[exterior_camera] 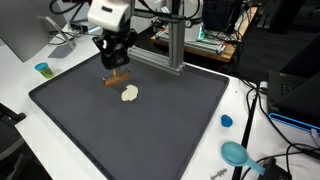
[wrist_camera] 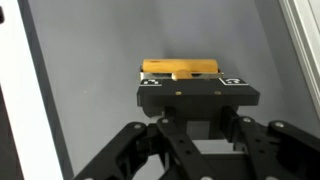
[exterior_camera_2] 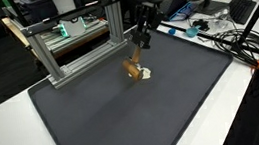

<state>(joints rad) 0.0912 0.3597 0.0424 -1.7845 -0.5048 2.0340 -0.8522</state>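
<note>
Pinching a small wooden roller (exterior_camera: pixel 118 80), the claw (exterior_camera: pixel 115 66) had its black fingers pulled in narrow around it. In the wrist view the roller (wrist_camera: pixel 180 67) was a round, smooth, yellow-brown bar with straight edges. It lay sideways at 12 o'clock from the claw's dark, boxy body, and a short stub poked down between the fingers. The roller hung above the mat, but I could not tell how high. The mat (exterior_camera: pixel 150 130) was big, dark grey and flat, with rounded corners, and it lay on a white table (exterior_camera: pixel 20 85). A lumpy cream blob (exterior_camera: pixel 130 94) lay just beside the roller, at about 4 o'clock from it in an exterior view. A silver metal frame (exterior_camera: pixel 176 45) made of square bars stood at 3 o'clock from the claw, by the far edge of the mat. Off the mat, a round blue cap (exterior_camera: pixel 227 121) sat at 3 o'clock, with a shiny teal scoop (exterior_camera: pixel 236 153) near it. A little cup (exterior_camera: pixel 42 69) stood at 9 o'clock.
</note>
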